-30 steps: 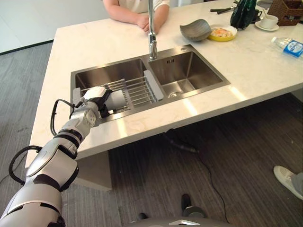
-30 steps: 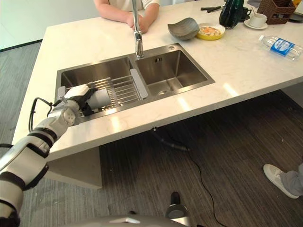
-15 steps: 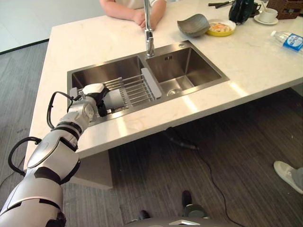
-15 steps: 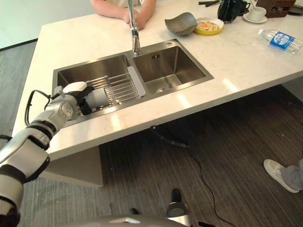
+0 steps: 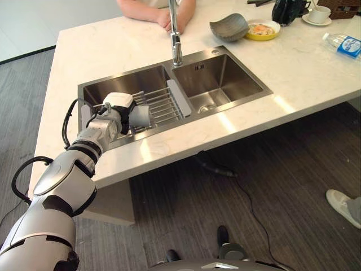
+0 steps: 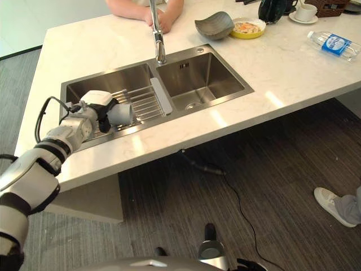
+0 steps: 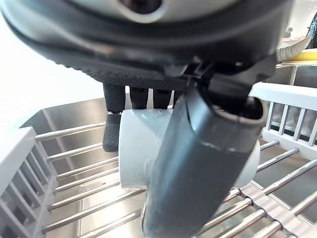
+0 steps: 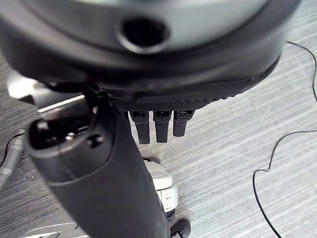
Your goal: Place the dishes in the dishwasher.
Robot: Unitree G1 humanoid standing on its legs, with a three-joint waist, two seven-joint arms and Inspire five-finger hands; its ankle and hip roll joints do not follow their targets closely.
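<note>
Left hand (image 5: 115, 112) is seen at the left of the left eye view, over the rack (image 5: 163, 104) that spans the left basin of the sink (image 5: 225, 84). Its fingers (image 7: 113, 116) and thumb are curled round a pale cup (image 5: 140, 117), which is held on its side just above the rack bars, mouth turned toward the centre of the frame. In the left wrist view the cup (image 7: 143, 153) is pinched between the fingers on its far wall and the thumb on the near one.

Right hand (image 8: 148, 84) is shown in its own wrist view above the grey floor (image 8: 247, 119), fingers hanging loose and holding nothing.

The cup is judged to be light, rigid and probably ceramic, so it is likely brittle if knocked against the steel bars or the sink edge. Its glazed wall may be slippery, more so if wet. A hold across the body, as taken now, is judged sound; the rim is best spared from pinching.

Toward the upper right, a grey bowl (image 5: 230, 30) and a yellow dish (image 5: 264, 29) stand on the counter (image 5: 316, 79), touching or nearly so.
</note>
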